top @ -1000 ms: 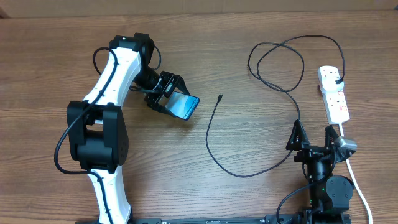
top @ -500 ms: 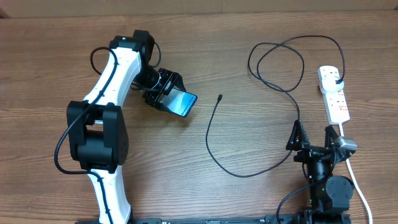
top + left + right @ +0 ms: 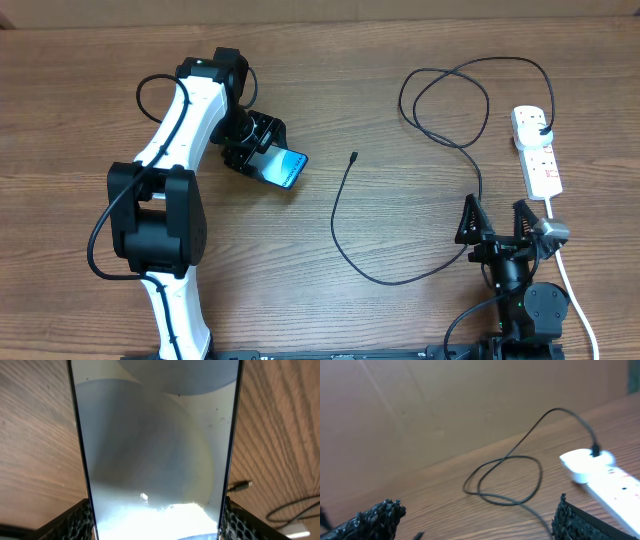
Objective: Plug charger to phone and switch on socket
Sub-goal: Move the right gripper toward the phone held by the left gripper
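Note:
My left gripper (image 3: 262,152) is shut on the phone (image 3: 284,168), which is lit light blue and tilted above the table left of centre. In the left wrist view the phone (image 3: 155,445) fills the space between both fingers (image 3: 80,521). The charger's small black plug tip (image 3: 354,157) lies free on the wood to the right of the phone, also showing as the plug tip (image 3: 241,486). Its thin black cable (image 3: 345,255) curves down, then loops up (image 3: 445,100) to the white socket (image 3: 536,152) at the right edge. My right gripper (image 3: 493,212) stands open and holds nothing, near the front right, just left of the socket's lower end.
The socket's white cord (image 3: 566,275) runs down past the right arm's base. In the right wrist view the cable loop (image 3: 505,480) and the socket (image 3: 605,477) with its black plug (image 3: 595,451) lie ahead, a brown cardboard wall behind them.
My left gripper has carried the phone a little to the left, away from the plug tip, turning it slightly. The right gripper has shifted slightly and stays open.

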`<action>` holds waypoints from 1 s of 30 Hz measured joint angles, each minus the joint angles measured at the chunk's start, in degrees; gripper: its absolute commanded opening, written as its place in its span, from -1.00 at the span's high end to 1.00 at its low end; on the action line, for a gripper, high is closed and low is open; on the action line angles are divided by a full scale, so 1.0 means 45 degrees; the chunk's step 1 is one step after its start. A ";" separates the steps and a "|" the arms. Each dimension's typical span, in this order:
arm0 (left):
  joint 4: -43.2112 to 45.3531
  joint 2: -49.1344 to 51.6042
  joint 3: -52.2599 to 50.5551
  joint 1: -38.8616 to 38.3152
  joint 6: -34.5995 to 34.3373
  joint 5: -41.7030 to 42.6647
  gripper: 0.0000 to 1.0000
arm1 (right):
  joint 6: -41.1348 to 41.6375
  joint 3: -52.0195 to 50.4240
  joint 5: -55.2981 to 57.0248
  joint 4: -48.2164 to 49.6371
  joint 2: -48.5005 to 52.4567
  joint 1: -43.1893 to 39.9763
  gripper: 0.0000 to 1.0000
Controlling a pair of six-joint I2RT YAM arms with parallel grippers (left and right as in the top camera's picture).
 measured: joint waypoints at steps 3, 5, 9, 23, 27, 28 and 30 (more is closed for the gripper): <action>0.0170 0.0000 0.0000 0.0000 -0.0019 -0.0379 0.56 | 0.0214 0.0000 -0.0583 0.0058 0.0000 0.0000 -1.00; 0.0282 0.0000 0.0000 0.0000 -0.0053 -0.0602 0.55 | 0.0413 0.0000 -0.0952 0.0073 0.0000 0.0005 -1.00; 0.0452 0.0000 0.0000 0.0000 -0.0219 -0.1156 0.56 | 0.1083 0.0000 -0.1564 0.0131 0.0029 0.0000 -1.00; 0.1088 0.0000 0.0000 -0.0112 -0.0782 -0.2118 0.58 | 0.1710 0.1821 -0.4342 0.0335 0.3925 0.0005 -1.00; 0.1282 0.0000 0.0005 -0.0204 -0.0967 -0.2152 0.56 | 0.1710 0.4255 -0.5440 0.0146 0.6902 0.0000 -1.00; 0.1292 0.0000 0.0010 -0.0214 -0.0991 -0.2161 0.56 | 0.1710 0.4945 -0.5765 0.0049 0.7815 0.0000 -1.00; 0.1287 0.0000 0.0010 -0.0238 -0.1005 -0.2166 0.56 | 0.1705 0.6237 -0.6465 -0.0325 0.9457 0.0000 -1.00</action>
